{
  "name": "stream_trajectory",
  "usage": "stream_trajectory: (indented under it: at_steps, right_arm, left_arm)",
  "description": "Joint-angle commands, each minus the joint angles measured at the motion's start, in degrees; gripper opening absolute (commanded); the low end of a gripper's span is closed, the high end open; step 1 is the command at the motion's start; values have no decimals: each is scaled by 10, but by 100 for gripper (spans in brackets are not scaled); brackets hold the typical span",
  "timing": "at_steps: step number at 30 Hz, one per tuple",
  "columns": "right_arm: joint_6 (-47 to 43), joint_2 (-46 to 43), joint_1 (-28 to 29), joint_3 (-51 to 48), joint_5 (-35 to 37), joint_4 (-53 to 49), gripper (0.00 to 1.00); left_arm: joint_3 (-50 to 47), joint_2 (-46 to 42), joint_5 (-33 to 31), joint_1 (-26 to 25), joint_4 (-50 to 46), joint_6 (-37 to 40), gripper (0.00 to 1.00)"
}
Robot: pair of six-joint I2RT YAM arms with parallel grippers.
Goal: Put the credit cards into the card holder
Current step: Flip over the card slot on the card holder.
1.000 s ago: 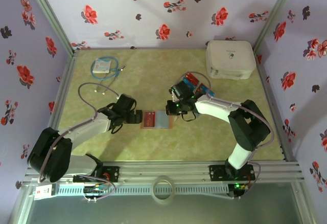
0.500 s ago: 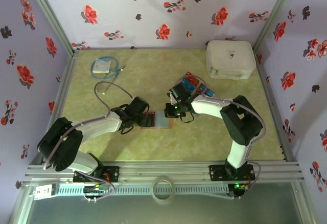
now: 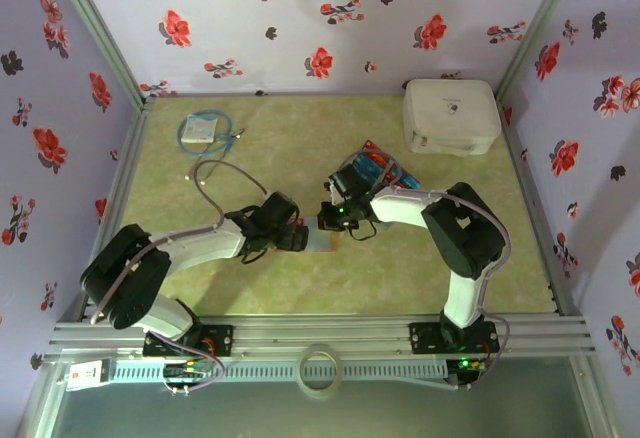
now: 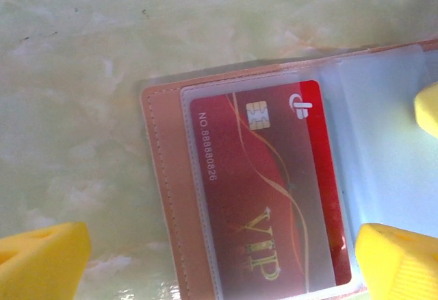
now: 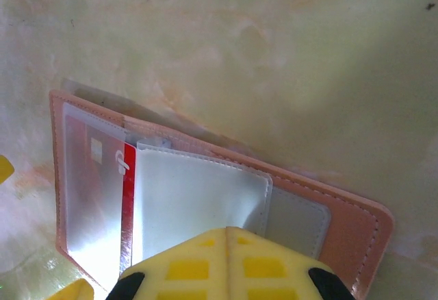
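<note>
Though low, left claw (image 3: pixel 296 238) splayed wide

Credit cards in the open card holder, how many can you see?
1: a red VIP card sits in a clear sleeve of the card holder; more may be hidden under the other sleeves.

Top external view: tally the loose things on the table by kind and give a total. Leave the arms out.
White zip case: 1
Blue-cable packet: 1
Card holder: 1, partly under the arms
Pile of red and blue cards: 1, single cards too small to count
Total: 4
</note>
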Motion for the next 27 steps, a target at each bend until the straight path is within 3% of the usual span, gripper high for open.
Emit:
stream_trajectory:
  at_steps: [1, 27]
  right_arm:
    - [8, 7, 0, 8, -10, 7, 0]
    - [14, -19, -1, 1, -13, 11, 2]
  left_arm:
    - [15, 7, -3, -8, 14, -6, 100]
    - [15, 60, -34, -30, 15, 7, 100]
